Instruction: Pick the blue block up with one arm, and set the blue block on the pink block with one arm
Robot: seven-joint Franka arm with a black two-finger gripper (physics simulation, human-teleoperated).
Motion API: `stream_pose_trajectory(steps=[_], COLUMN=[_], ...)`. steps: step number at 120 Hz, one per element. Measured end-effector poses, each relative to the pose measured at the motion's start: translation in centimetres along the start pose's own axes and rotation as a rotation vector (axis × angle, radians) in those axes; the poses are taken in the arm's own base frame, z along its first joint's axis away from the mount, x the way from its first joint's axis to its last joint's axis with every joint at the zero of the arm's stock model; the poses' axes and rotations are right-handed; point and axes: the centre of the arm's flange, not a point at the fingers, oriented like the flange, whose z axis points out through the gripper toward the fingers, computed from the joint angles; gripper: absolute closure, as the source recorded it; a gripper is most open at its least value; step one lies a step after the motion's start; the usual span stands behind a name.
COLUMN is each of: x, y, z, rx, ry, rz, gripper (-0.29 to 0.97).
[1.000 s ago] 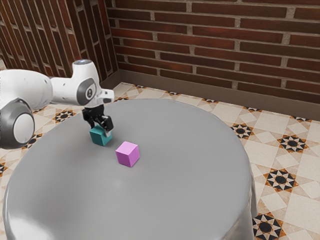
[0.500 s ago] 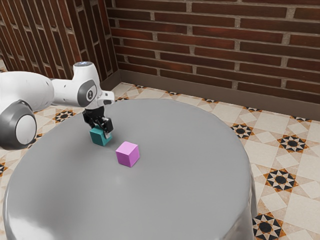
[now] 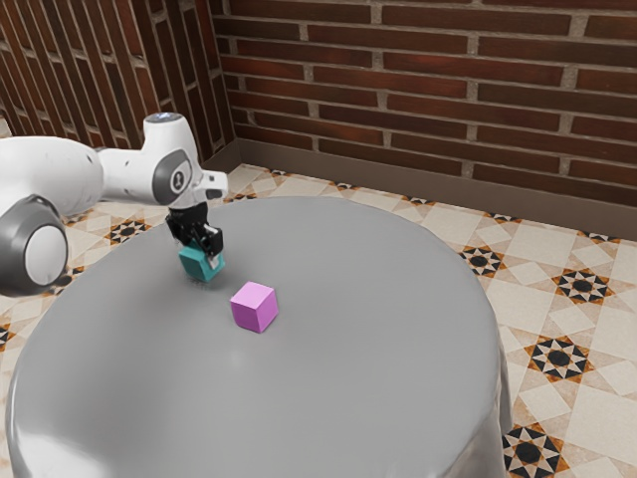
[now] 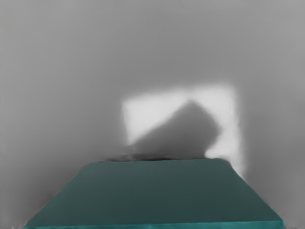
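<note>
The blue block [image 3: 202, 266], which looks rather teal here, sits between my fingertips. My gripper [image 3: 202, 255] is closed on it from two sides, only as wide as the block itself. In the wrist view the blue block [image 4: 152, 195] lies just under my hand, and its shadow [image 4: 178, 131] falls on the table [image 4: 62, 81] apart from it. So I judge the block hangs a little above the table [image 3: 398, 329], though the gap under it is hard to make out from the side camera. It seems slightly tilted in my grip.

The pink block [image 3: 254, 306] stands near my fingers, toward the exterior view's right and lower, with nothing on top of it.

The pick-up appears done. What is left is to carry the block over the pink one, lower it and release.
</note>
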Motion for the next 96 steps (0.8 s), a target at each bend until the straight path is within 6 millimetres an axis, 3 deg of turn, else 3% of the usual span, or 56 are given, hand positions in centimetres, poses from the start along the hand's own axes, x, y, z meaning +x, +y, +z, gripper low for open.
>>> stream_pose_trajectory(steps=[18,41,52,78,96], x=[-1.0,-3.5,-4.3,-4.0,-4.0], y=[3.2,9.5,11.3,14.7,15.3], z=[-3.7,-7.4,-7.6,-8.0,-7.8], rx=[-0.022,-0.055,-0.066,-0.071,-0.076], ry=[0.019,0.019,0.012,0.014,0.006], rz=[0.019,0.042,0.036,0.028,-0.009], gripper=[0.31,0.32,0.32,0.32,0.32])
